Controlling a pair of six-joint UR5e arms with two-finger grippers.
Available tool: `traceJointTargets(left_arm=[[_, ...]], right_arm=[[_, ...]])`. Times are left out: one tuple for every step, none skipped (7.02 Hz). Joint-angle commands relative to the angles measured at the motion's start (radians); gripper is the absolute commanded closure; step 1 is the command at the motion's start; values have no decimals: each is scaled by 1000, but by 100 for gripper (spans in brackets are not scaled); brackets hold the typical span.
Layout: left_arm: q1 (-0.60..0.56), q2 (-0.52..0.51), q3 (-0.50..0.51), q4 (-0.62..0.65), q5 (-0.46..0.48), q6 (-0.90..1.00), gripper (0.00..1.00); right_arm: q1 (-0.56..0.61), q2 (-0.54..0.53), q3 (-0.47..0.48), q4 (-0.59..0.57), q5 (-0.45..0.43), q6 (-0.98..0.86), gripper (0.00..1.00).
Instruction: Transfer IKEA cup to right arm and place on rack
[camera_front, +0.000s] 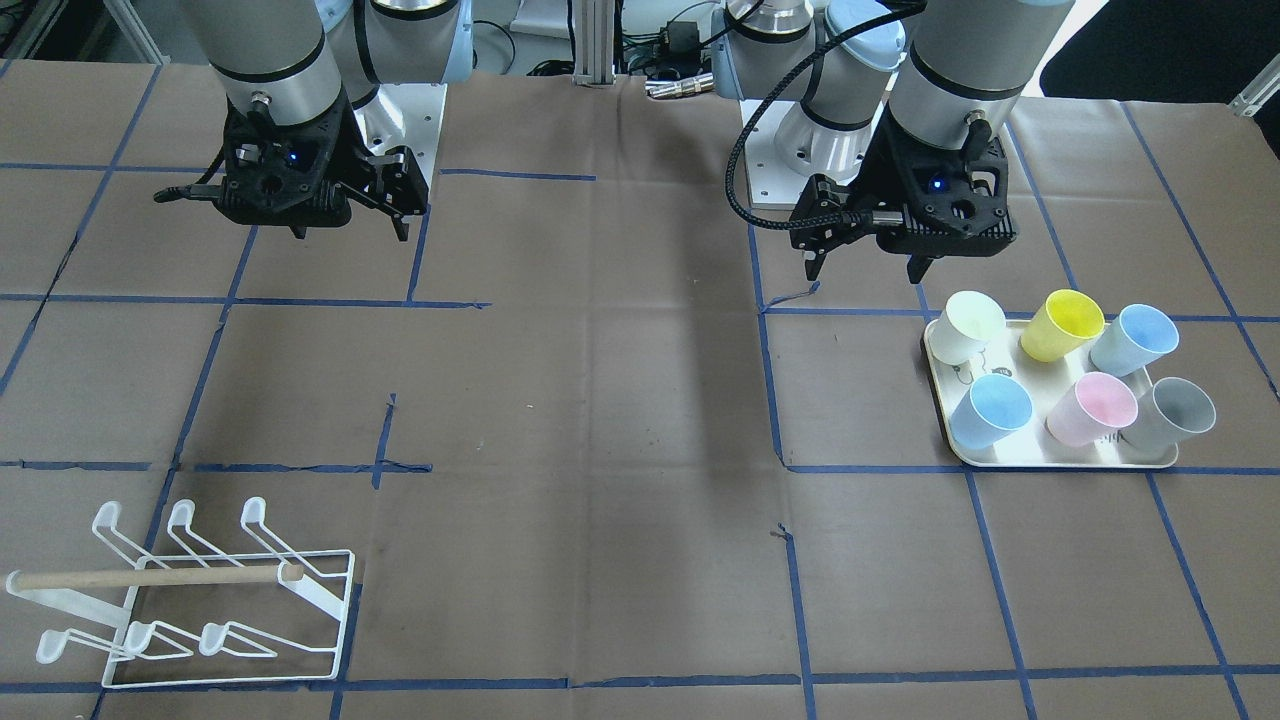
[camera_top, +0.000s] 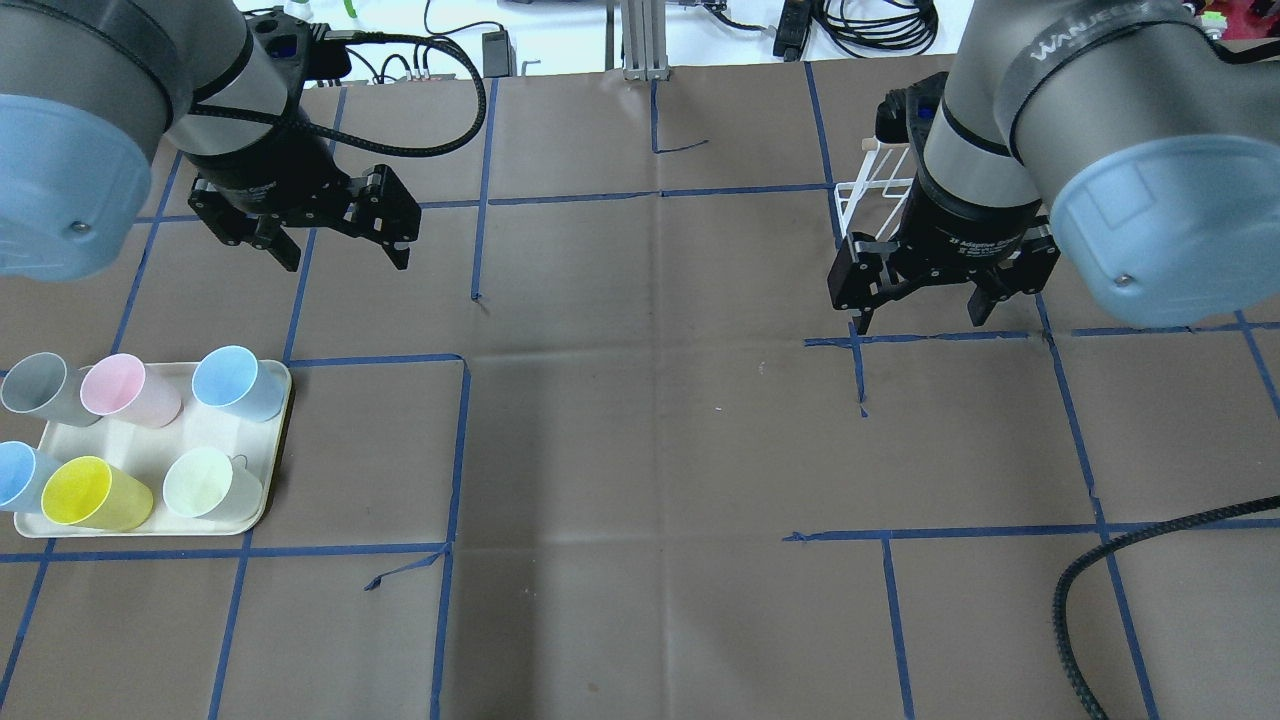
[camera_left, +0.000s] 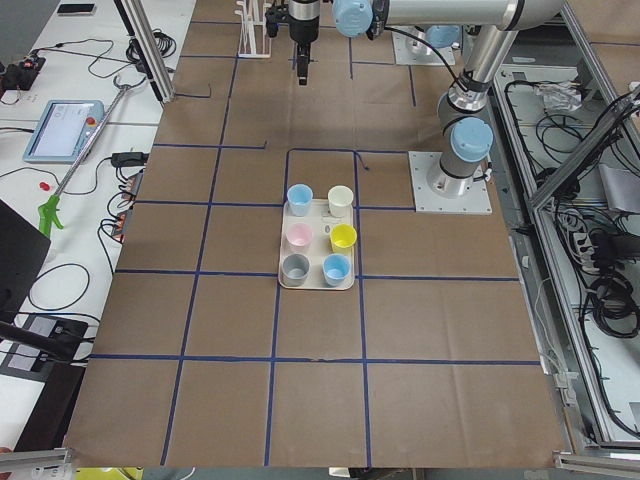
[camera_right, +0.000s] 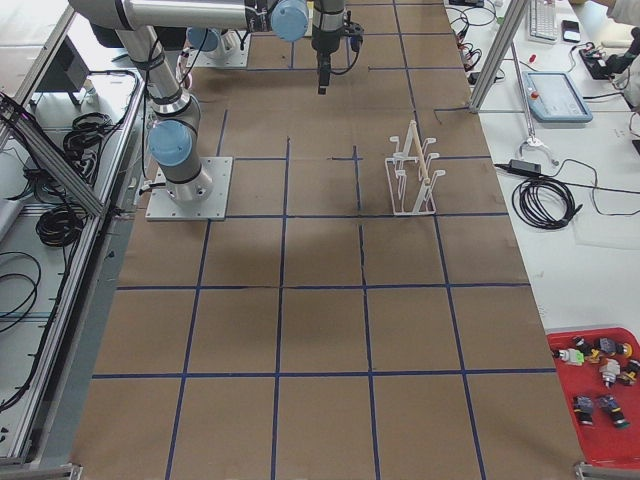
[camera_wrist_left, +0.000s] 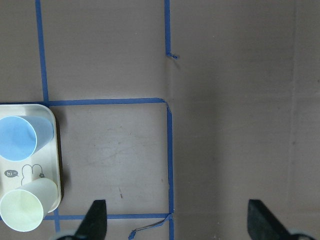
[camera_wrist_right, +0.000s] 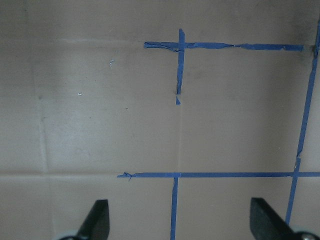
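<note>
Several pastel cups stand on a cream tray: white, yellow, two blue, pink and grey. My left gripper hangs open and empty above the table, just behind the tray; it also shows in the overhead view. The left wrist view shows a blue cup and the white cup at its left edge. My right gripper is open and empty, hovering well behind the white wire rack. The rack holds no cup.
Brown paper with a blue tape grid covers the table. A braided black cable curls in at the overhead view's lower right. The rack's wooden dowel lies across its prongs.
</note>
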Motion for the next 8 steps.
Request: traceJointTargets(left_arm=[[0,5,-2,0,2,0,0],[0,2,0,0,0,0,0],[0,2,-2,0,0,2,0],[0,2,1,1,0,2,0],[0,-3,0,1,0,2,0],[0,-5,0,1,0,2,0],[2,-3,-2,1,2,8,0],[8,-5,-3,6,2,18,0]], right_arm=[[0,-5,1,-4,3,0,0],[0,-5,2,-4,5,0,0],[0,-5,1,-4,5,0,0],[0,-5,1,-4,5,0,0],[0,-7,4,-2,6,0,0],[0,-7,7,1,6,-2,0],[-2,-10,4,4,5,0,0],[-2,-20,2,-1,5,0,0]])
